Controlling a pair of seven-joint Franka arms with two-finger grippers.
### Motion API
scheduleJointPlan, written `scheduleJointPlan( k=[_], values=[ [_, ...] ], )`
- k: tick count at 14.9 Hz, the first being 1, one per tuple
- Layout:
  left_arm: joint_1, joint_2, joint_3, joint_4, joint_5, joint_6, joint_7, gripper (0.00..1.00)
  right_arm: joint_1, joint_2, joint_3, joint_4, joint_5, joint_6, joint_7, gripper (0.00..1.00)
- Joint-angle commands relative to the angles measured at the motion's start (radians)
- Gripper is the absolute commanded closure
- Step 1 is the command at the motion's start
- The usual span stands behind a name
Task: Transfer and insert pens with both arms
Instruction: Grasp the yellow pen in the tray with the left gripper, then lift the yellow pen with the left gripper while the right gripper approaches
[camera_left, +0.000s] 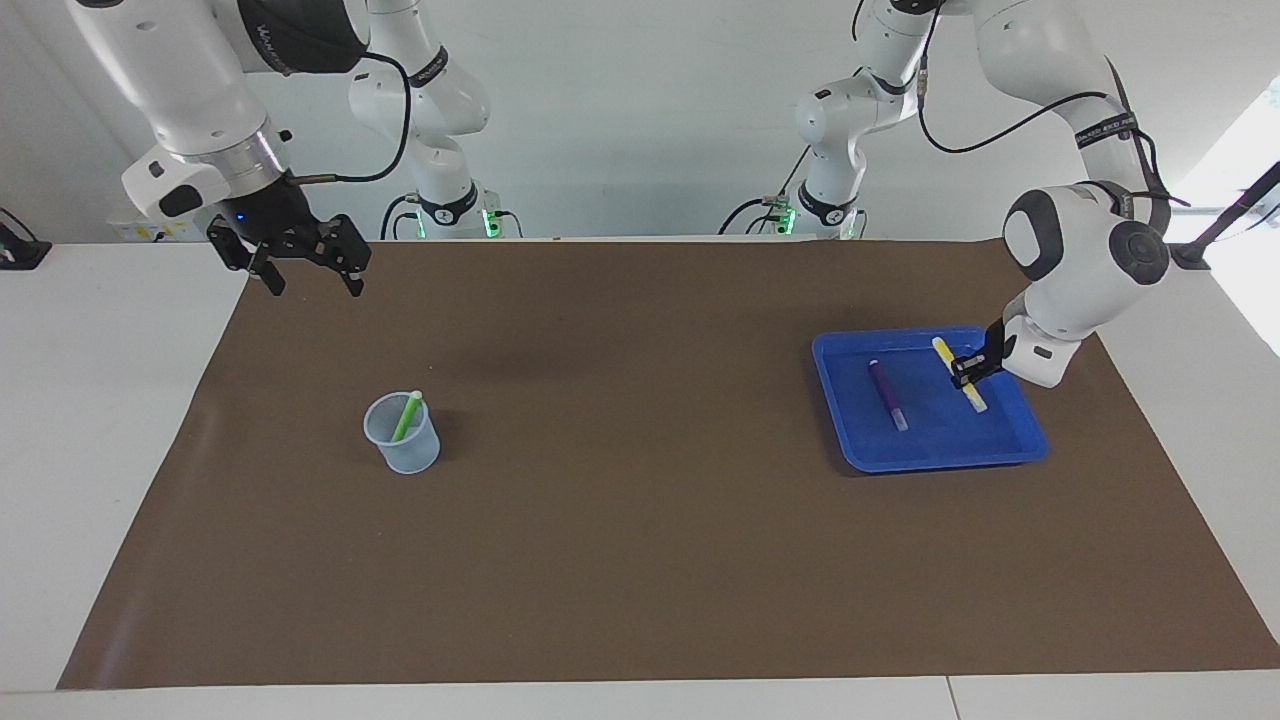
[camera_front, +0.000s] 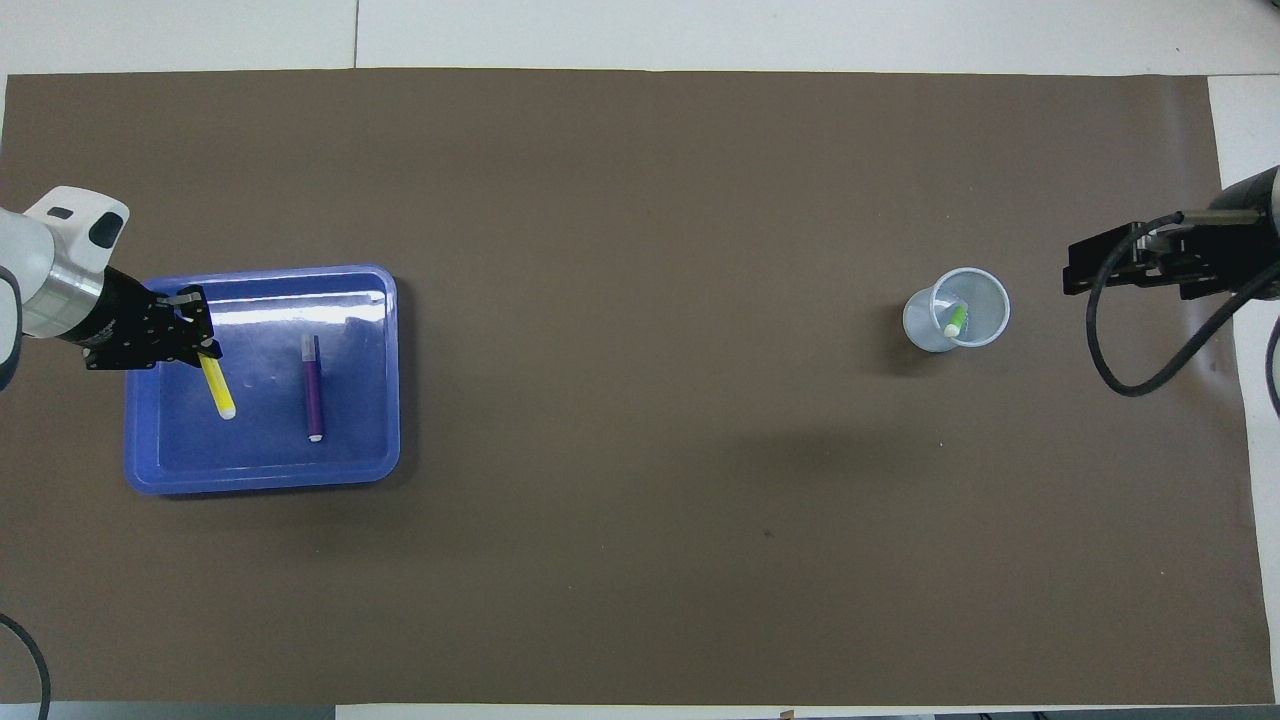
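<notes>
While the left gripper (camera_left: 968, 372) is clamped on the yellow pen (camera_left: 958, 373) near its middle, watch that thin pinch: the pen is held slantwise, and if it pivots between the fingertips (camera_front: 203, 349) it could droop or drop back into the blue tray (camera_left: 1010, 450) before any handover. The pen hangs over the tray, toward the left arm's end of the table, its long axis running roughly from the robots' side outward; its yellow cap end points back toward the robots and its whitish end points away from them and slightly down at the tray floor. I judge it lifted clear, though the whitish tip sits low enough that you should not sweep it sideways and clip the tray wall.

The purple pen (camera_left: 887, 393) lies flat in the tray beside it, toward the table's middle, along much the same axis.

Well away from the tray, at the right arm's end, the green pen (camera_left: 406, 415) leans in the clear cup (camera_left: 402, 433). The right gripper (camera_left: 310, 265) waits with fingers spread, empty, raised over the mat's edge; a careless pass could knock that cup over.
</notes>
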Motion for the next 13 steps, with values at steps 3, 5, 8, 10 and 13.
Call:
scheduleJointPlan(
  k=[3,5,8,10,13],
  values=[
    [-0.009,-0.036,-0.004,0.052,-0.197,-0.109,-0.334,1.0,-0.004,-0.009,0.004,0.008,-0.021,-0.011,0.017,0.0],
    [-0.012,-0.061,-0.006,0.053,-0.335,-0.144,-0.485,1.0,-0.004,-0.014,0.004,0.011,-0.019,-0.013,0.017,0.0],
    [-0.024,-0.098,-0.039,0.05,-0.451,-0.184,-0.678,1.0,-0.007,-0.013,0.004,0.021,-0.019,-0.022,0.015,0.0],
    [-0.035,-0.121,-0.069,0.041,-0.552,-0.187,-0.767,1.0,-0.004,-0.014,0.006,0.027,-0.019,-0.028,0.015,0.0],
    [-0.097,-0.127,-0.083,0.036,-0.711,-0.175,-0.982,1.0,-0.004,-0.025,0.004,0.028,-0.021,-0.04,0.015,0.0]
  ],
)
